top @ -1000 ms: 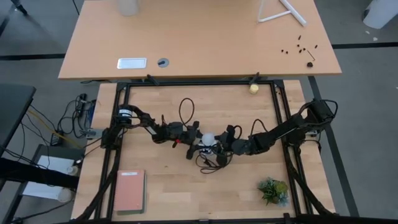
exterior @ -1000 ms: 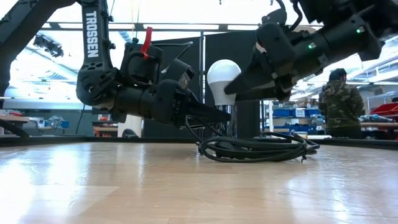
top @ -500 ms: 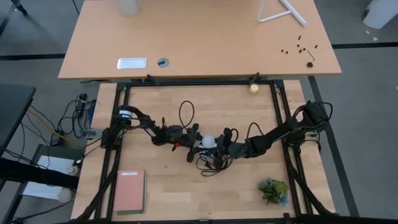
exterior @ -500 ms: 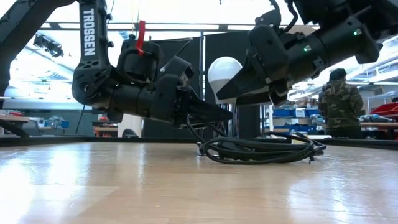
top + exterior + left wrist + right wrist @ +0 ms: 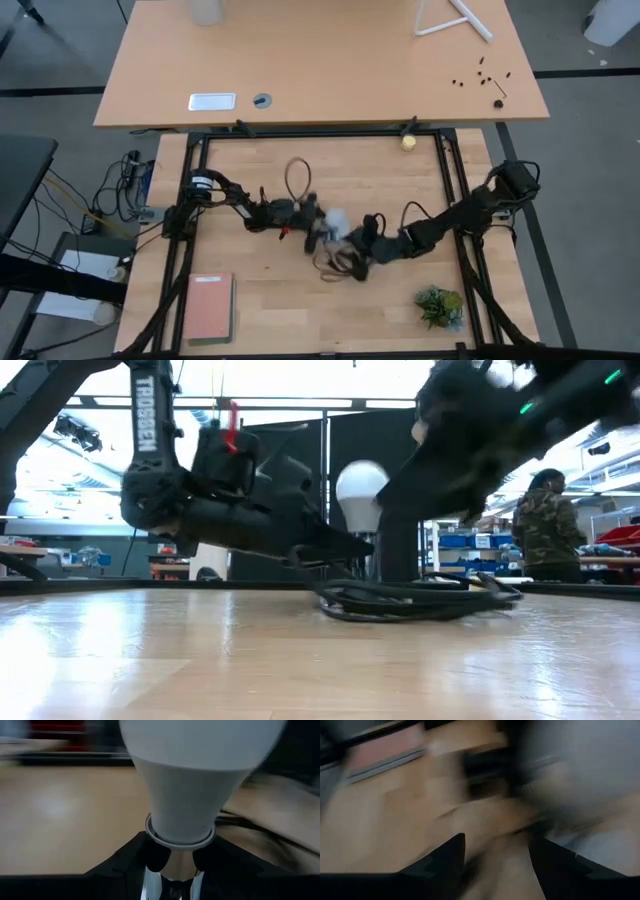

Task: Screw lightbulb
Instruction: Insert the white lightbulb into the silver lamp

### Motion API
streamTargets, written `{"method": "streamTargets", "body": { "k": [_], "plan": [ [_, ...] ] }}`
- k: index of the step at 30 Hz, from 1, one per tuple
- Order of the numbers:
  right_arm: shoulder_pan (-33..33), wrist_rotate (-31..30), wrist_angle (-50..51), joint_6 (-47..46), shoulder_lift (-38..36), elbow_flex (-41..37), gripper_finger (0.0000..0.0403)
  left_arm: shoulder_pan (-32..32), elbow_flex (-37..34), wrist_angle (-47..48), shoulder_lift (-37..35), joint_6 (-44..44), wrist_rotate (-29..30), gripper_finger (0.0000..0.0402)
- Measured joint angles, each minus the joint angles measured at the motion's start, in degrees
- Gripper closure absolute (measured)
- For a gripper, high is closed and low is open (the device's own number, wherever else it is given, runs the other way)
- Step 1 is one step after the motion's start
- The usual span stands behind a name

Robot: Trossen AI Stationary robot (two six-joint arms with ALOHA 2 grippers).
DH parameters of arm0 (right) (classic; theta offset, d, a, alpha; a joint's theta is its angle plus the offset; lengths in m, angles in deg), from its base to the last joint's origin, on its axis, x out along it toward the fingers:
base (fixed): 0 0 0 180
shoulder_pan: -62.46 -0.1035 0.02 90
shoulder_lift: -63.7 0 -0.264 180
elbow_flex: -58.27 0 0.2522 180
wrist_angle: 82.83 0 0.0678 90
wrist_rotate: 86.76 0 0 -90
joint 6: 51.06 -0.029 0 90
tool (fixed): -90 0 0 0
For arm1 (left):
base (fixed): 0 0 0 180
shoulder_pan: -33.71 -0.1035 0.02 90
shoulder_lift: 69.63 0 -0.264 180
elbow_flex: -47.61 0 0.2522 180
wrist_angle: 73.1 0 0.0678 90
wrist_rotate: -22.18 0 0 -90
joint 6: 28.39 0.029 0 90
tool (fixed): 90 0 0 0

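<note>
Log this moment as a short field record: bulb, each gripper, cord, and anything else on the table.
bulb: lightbulb upright above the table, base down, mid-table
left gripper: left gripper part open, pinching the bulb's metal base
right gripper: right gripper beside the bulb, fingers apart in the right wrist view, blurred
cord: black cord coiled on the table under the bulb
other: pink notebook, small plant, yellowish ball

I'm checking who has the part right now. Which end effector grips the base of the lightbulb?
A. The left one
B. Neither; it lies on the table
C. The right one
A: in the left wrist view the left end effector pinches the metal base of the lightbulb, which stands upright above the table in the low view.
</note>
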Motion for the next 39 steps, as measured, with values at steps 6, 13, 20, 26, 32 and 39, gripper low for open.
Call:
{"method": "streamTargets", "body": {
  "k": [6,13,20,26,32,39],
  "plan": [
    [-0.8,-0.6,8.5,-0.3,-7.0,0.2,0.0175,-1.2,0.1,0.2,0.0,-0.3,3.7,0.0211],
    [0.1,-7.2,13.6,0.1,-7.8,0.1,0.0175,-1.2,0.1,0.3,-0.1,0.5,-0.5,0.0211],
    [3.1,-6.3,7.7,1.2,-1.8,0.0,0.0175,-1.2,0.0,0.4,-0.1,1.5,-5.3,0.0211],
    [4.2,-5.8,2.9,4.1,0.4,0.0,0.0175,-1.1,0.1,1.0,-0.1,2.0,-6.4,0.0211],
    [4.6,-5.2,2.4,5.4,0.0,0.0,0.0175,-1.1,0.1,1.0,-0.1,2.1,-6.6,0.0211],
    [5.1,-3.9,-1.7,8.1,0.0,-0.1,0.0176,-1.0,0.0,0.5,-0.1,2.3,-8.4,0.0211]
  ]
}}
